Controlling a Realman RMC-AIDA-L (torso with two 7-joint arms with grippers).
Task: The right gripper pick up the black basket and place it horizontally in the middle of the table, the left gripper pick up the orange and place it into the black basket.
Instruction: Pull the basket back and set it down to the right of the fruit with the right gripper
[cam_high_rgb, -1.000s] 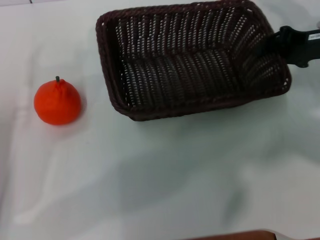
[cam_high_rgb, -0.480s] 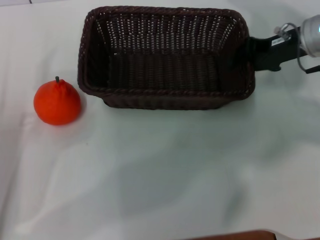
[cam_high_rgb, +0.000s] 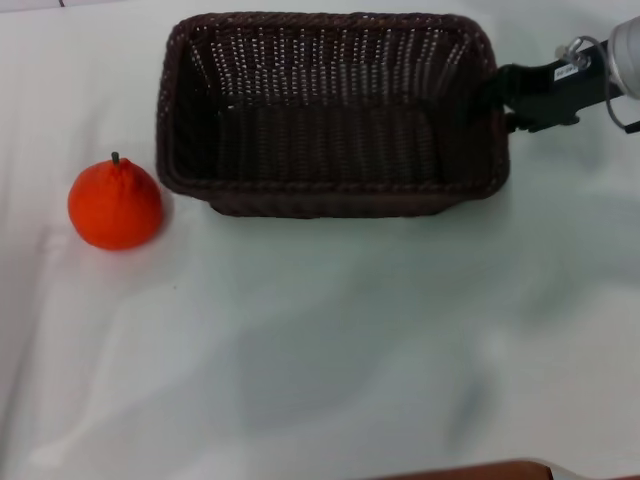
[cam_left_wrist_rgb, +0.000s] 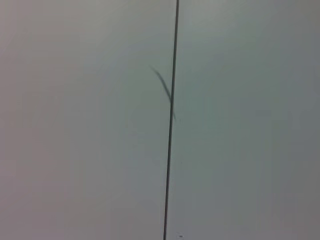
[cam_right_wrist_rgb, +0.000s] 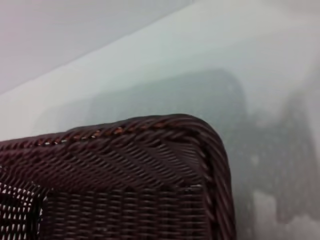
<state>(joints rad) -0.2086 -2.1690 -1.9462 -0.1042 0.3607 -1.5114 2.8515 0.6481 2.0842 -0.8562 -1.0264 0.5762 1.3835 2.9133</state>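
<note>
Pale table (cam_high_rgb: 330, 360): black basket (cam_high_rgb: 330, 115) lies horizontal, right gripper (cam_high_rgb: 505, 95) letting go of its 3 o'clock rim; orange (cam_high_rgb: 114, 203) unpicked.

Only a bare pale table (cam_high_rgb: 330, 350) shows; the place is unclear.

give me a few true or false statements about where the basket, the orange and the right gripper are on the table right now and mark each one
1. The small round orange-red fruit lies inside the large dark woven wicker basket. False: the orange sits on the pale table, to the basket's left, apart from it.
2. The basket's long side runs left to right in the head view. True.
3. The black-fingered right gripper is at the basket's right end. True.
4. The left gripper is over the orange. False: no left gripper shows in the head view.
5. The basket holds nothing. True.
</note>
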